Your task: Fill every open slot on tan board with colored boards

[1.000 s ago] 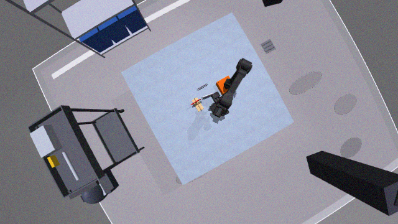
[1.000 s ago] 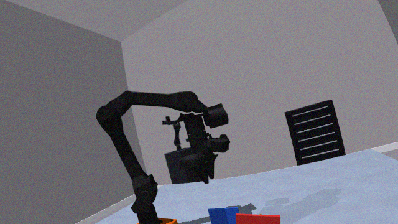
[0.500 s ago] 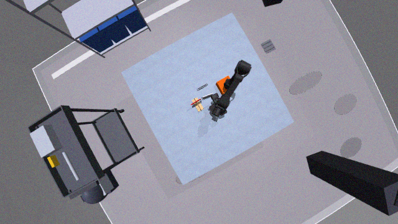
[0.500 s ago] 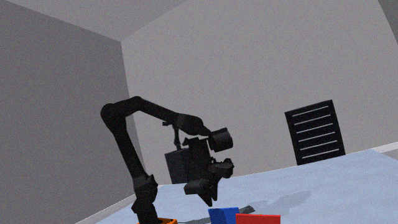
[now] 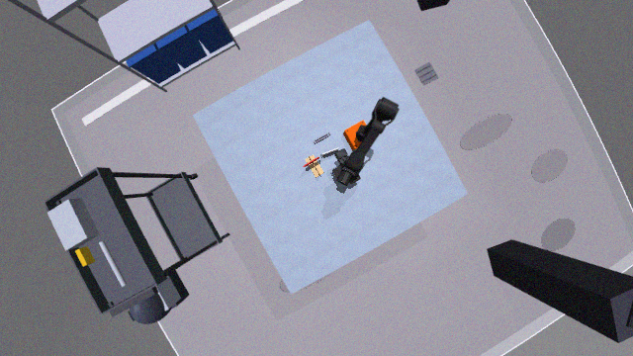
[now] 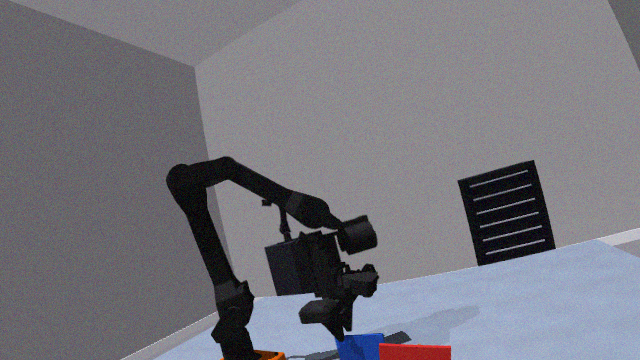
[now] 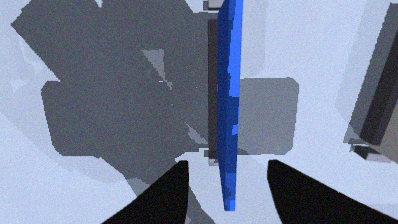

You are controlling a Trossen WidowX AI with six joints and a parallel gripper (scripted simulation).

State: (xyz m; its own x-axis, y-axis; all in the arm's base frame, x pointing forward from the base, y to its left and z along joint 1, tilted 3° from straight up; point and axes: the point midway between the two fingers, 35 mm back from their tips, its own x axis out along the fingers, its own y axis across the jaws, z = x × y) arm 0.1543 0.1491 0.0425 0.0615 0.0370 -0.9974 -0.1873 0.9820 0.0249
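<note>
A blue board (image 6: 367, 346) (image 7: 231, 100) stands upright in its dark holder (image 7: 213, 90). My gripper (image 6: 346, 334) (image 7: 227, 168) is open above it; in the wrist view the fingertips lie to either side of the board's near end, with gaps. A red board (image 5: 315, 159) (image 6: 415, 352) stands crosswise on the tan board (image 5: 317, 172). In the top view the arm covers the blue board. The slots of the tan board are too small to make out.
A pale grey board (image 5: 329, 152) (image 7: 393, 142) in another holder is beside the blue one. A narrow dark holder (image 5: 321, 138) lies farther off with no board visible. The arm's orange base (image 5: 353, 135) (image 6: 270, 356) is close by.
</note>
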